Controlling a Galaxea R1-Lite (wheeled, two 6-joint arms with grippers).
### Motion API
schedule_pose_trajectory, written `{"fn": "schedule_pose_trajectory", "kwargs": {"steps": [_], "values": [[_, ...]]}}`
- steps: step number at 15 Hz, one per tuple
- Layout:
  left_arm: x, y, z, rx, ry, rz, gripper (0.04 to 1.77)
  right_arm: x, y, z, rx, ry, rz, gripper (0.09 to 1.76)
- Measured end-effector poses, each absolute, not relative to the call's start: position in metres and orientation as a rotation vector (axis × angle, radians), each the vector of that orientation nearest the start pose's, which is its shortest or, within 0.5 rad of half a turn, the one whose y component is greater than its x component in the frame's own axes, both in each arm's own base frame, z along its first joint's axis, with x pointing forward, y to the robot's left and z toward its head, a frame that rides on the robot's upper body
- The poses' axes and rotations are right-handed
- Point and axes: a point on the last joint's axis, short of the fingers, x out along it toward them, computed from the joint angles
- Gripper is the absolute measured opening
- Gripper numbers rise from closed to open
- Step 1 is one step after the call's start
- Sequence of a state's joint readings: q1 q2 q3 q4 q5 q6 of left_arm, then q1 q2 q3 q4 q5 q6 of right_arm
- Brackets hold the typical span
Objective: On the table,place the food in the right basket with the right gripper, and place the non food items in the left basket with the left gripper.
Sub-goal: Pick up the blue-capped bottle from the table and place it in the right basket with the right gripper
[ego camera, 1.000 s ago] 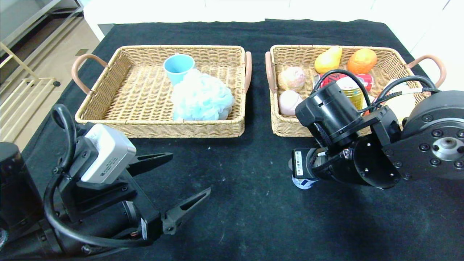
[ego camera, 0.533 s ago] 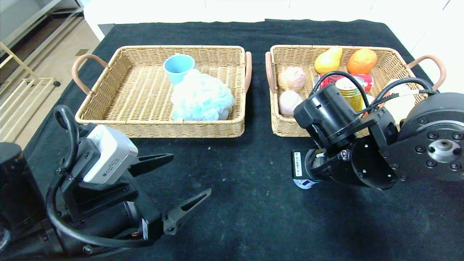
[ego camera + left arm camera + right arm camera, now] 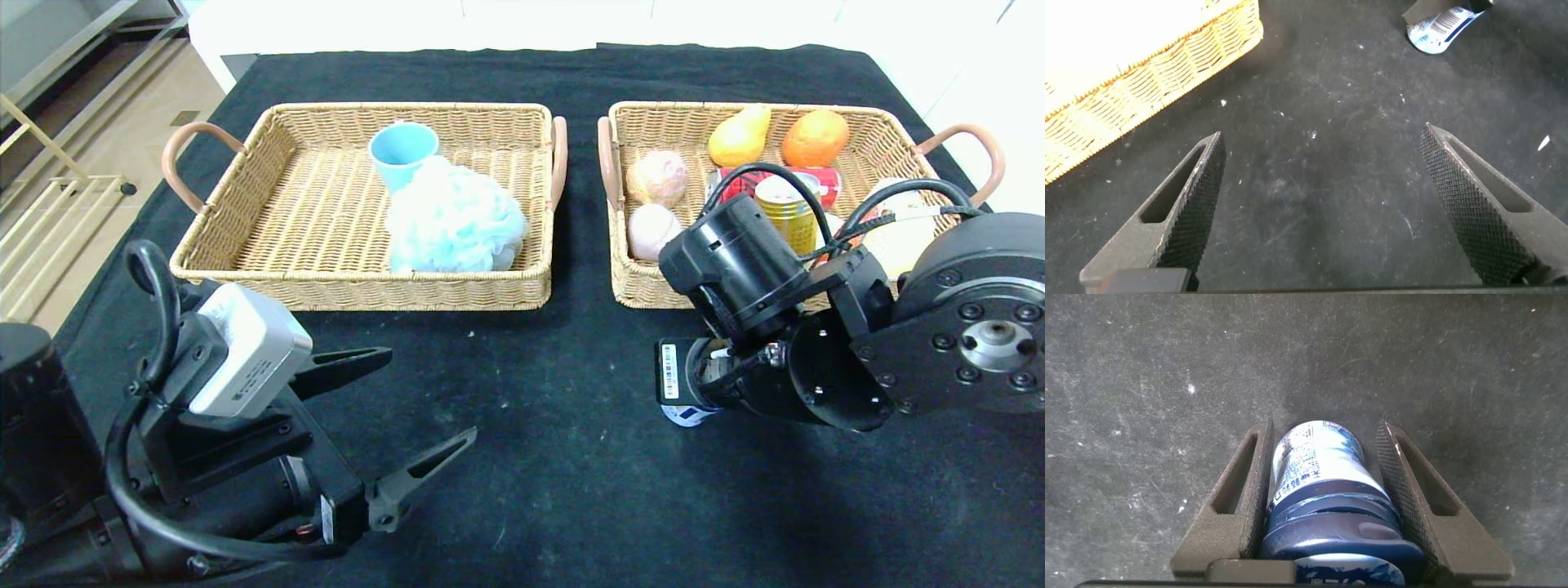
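Baskets sit side by side on the black desk, and the right basket is our marker for places. It already has food in it: a yellow pear, an orange, two pink round buns, a gold can and a red can, because food goes on that side. The left basket, just beside it, has a blue cup and a fluffy blue bath sponge, since those are not for eating. One small bottle with a blue and white label stands on the desk just in front of the right basket. The right pincer has its two sides tight against the bottle, one on each side, so it looks like it is grabbing it to lift it into the basket behind. The bottle is not in the basket yet. Its label has tiny print and a bar code, but the words are too small to read. The left pincer waits in front of the left basket, spread wide, with nothing in it.
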State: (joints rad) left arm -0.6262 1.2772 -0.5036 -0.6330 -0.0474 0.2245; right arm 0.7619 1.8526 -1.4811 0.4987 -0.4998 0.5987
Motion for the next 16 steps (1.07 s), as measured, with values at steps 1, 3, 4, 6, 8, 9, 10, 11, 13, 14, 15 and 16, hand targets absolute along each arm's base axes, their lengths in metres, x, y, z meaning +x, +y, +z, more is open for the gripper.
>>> {"fn": "schedule_pose_trajectory", "kwargs": {"steps": [1, 3, 4, 6, 8, 9, 10, 11, 13, 14, 15, 16], "values": [[0.155, -0.114, 0.205, 0.256, 0.061, -0.685, 1.72, 0.252, 0.225, 0.219, 0.056, 0.736, 0.026, 0.93], [0.155, -0.114, 0.205, 0.256, 0.061, -0.685, 1.72, 0.250, 0.225, 0.221, 0.057, 0.730, 0.026, 0.93], [0.155, -0.114, 0.205, 0.257, 0.062, -0.685, 1.72, 0.248, 0.224, 0.223, 0.054, 0.727, 0.030, 0.93], [0.155, -0.114, 0.205, 0.257, 0.062, -0.685, 1.72, 0.242, 0.223, 0.232, 0.055, 0.709, 0.047, 0.93], [0.155, -0.114, 0.205, 0.256, 0.062, -0.685, 1.72, 0.234, 0.220, 0.244, 0.057, 0.678, 0.075, 0.93], [0.156, -0.114, 0.205, 0.257, 0.063, -0.685, 1.72, 0.230, 0.219, 0.251, 0.051, 0.660, 0.088, 0.93], [0.156, -0.114, 0.204, 0.257, 0.063, -0.685, 1.72, 0.226, 0.216, 0.257, 0.030, 0.636, 0.094, 0.93], [0.156, -0.114, 0.204, 0.258, 0.063, -0.685, 1.72, 0.223, 0.213, 0.262, 0.004, 0.611, 0.093, 0.93], [0.156, -0.114, 0.205, 0.258, 0.062, -0.683, 1.72, 0.219, 0.207, 0.275, -0.040, 0.571, 0.114, 0.93], [0.155, -0.114, 0.205, 0.258, 0.061, -0.682, 1.72, 0.218, 0.204, 0.281, -0.044, 0.550, 0.118, 0.93], [0.155, -0.113, 0.205, 0.256, 0.059, -0.680, 1.72, 0.219, 0.202, 0.288, -0.046, 0.529, 0.119, 0.93], [0.155, -0.113, 0.206, 0.255, 0.056, -0.678, 1.72, 0.222, 0.199, 0.296, -0.049, 0.499, 0.121, 0.93]]}}
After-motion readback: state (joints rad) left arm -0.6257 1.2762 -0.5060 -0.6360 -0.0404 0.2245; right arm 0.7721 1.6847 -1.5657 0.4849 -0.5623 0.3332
